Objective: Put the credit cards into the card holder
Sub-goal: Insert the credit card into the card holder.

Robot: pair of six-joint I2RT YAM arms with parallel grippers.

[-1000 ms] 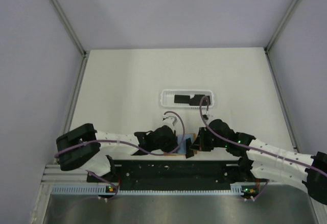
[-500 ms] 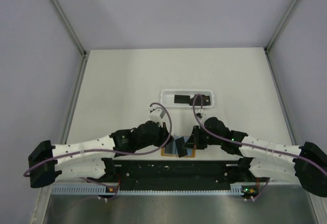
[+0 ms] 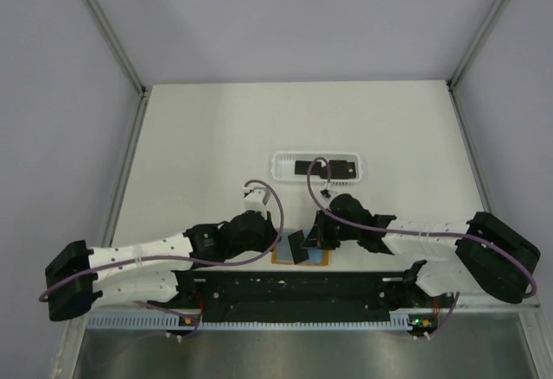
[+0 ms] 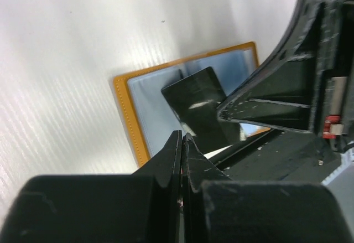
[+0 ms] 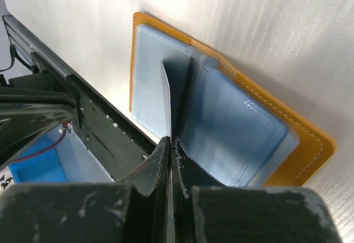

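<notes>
The orange card holder (image 3: 321,259) lies open near the table's front edge, its pale blue pockets up (image 5: 243,138). A black credit card (image 4: 199,107) stands tilted on its inner face. My right gripper (image 5: 170,140) is shut on that card, which I see edge-on there (image 5: 167,99). From above, the right gripper (image 3: 313,239) is over the holder's middle with the card (image 3: 296,248) slanting left. My left gripper (image 4: 182,139) is shut with nothing between its fingers, its tips just before the card's near edge and the holder's orange rim (image 4: 123,115). From above it sits at the holder's left (image 3: 281,243).
A long white slotted tray (image 3: 280,166) behind the holder contains more dark cards (image 3: 328,168). The black base rail (image 3: 294,286) runs right in front of the holder's near edge. The enclosure's grey walls rise on three sides.
The left arm has risen a little, keeping its shut gripper at the holder's left side. The right gripper has moved left with the card, which now stands on the open holder.
</notes>
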